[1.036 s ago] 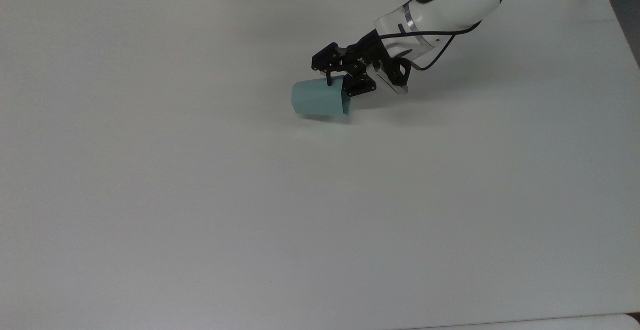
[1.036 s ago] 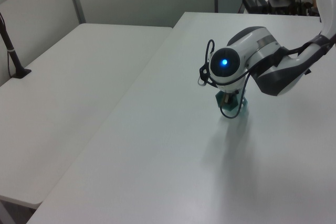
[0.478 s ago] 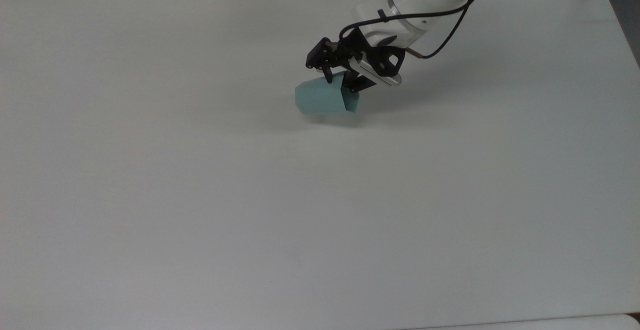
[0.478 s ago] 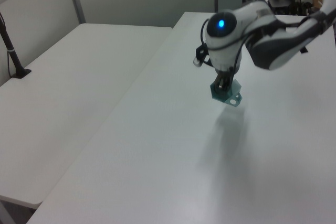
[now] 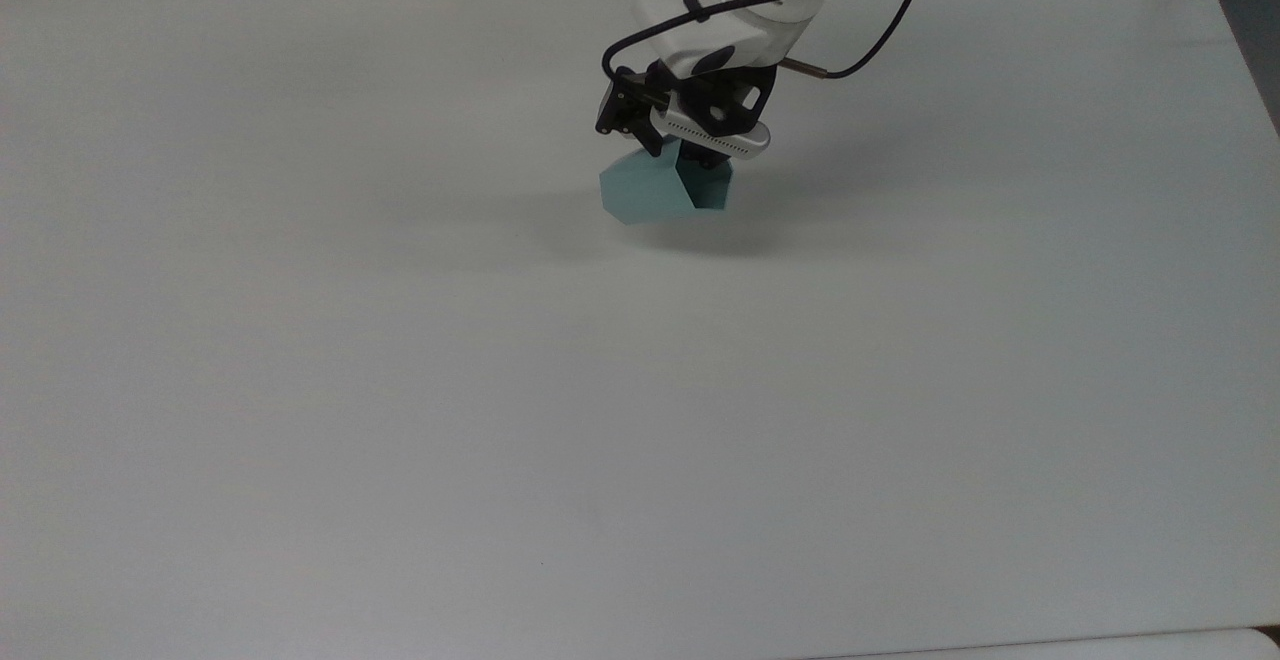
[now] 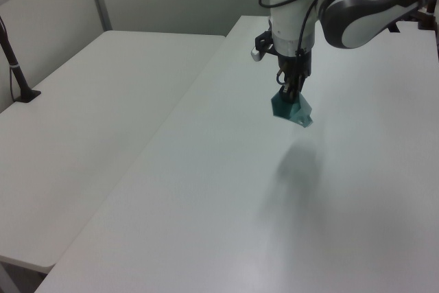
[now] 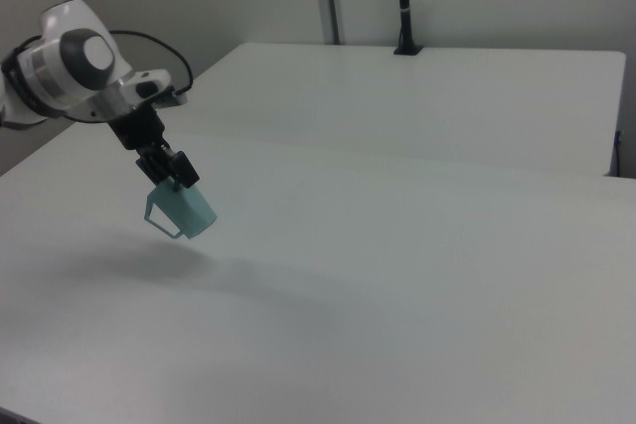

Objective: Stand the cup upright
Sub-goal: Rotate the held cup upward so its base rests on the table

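Pincer [image 5: 682, 152] clenched on the rim wall of the cup [image 5: 660, 190]; one finger inside the mouth, the other outside, judging by the top view. Cup hangs below the pincer, lifted clear of the bench [image 5: 400, 390], shadow apart from it in the left view. In the right view, cup [image 7: 183, 212] slung under pincer [image 7: 171, 178] with handle on the right view's left. Long axis tilted, neither flat nor vertical: mouth up toward the pincer, base low and off to the top view's left. In the left view, cup [image 6: 290, 108] directly beneath pincer [image 6: 289, 91]. Likely need: more wrist rotation to bring the base squarely downward before lowering; off-centre rim grip may let the cup swing.
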